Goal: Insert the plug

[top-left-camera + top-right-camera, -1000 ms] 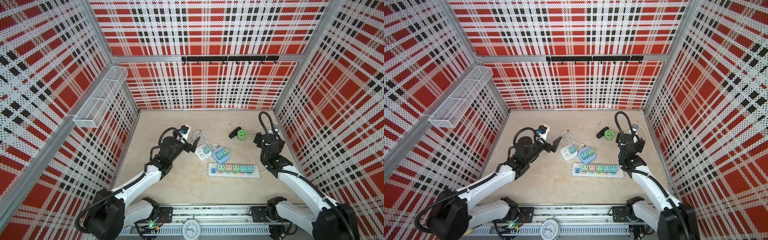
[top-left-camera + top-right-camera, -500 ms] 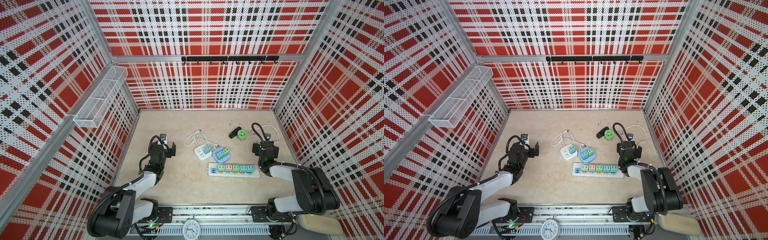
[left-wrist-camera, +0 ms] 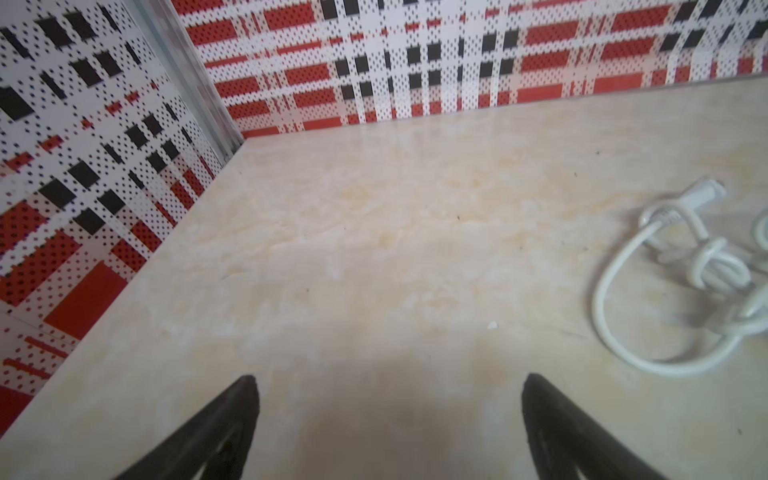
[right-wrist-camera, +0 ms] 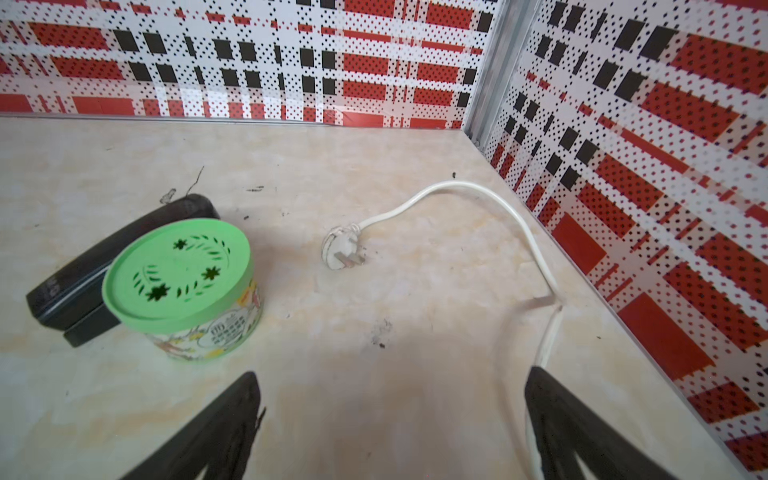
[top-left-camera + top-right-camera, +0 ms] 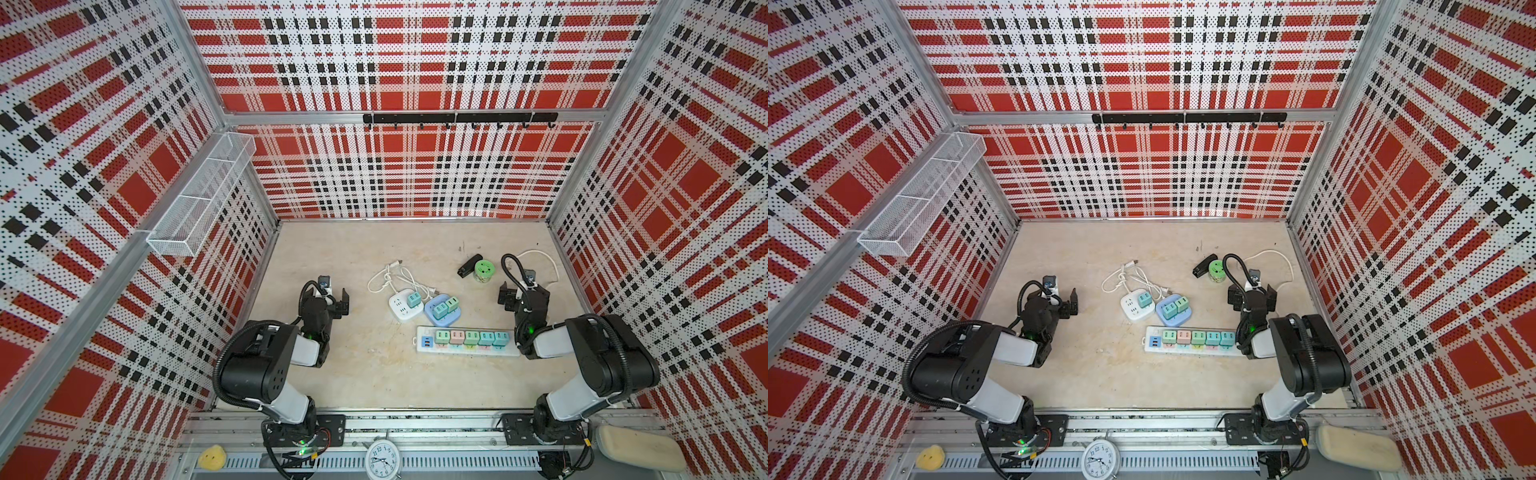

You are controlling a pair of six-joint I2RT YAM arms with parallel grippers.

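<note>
A white power strip (image 5: 424, 332) lies in the middle with several pastel plugs (image 5: 470, 337) seated in it. Behind it, a white cube socket (image 5: 400, 309) carries a teal plug (image 5: 414, 299), and a blue socket (image 5: 436, 322) carries two plugs. A loose white pronged plug (image 4: 340, 251) on its cord (image 4: 490, 199) lies on the table ahead of my right gripper (image 4: 388, 374). The right gripper is open and empty. My left gripper (image 3: 386, 378) is open over bare table at the left, with a coiled white cable (image 3: 665, 257) beside it.
A green-lidded tub (image 4: 178, 278) and a black stapler (image 4: 83, 274) sit at the back right. A wire basket (image 5: 199, 195) hangs on the left wall and a hook rail (image 5: 457, 118) on the back wall. A clock (image 5: 382, 459) stands at the front edge.
Both arms have pulled back and folded low at their own sides. The left gripper left the white cube socket. Both grippers stayed open.
</note>
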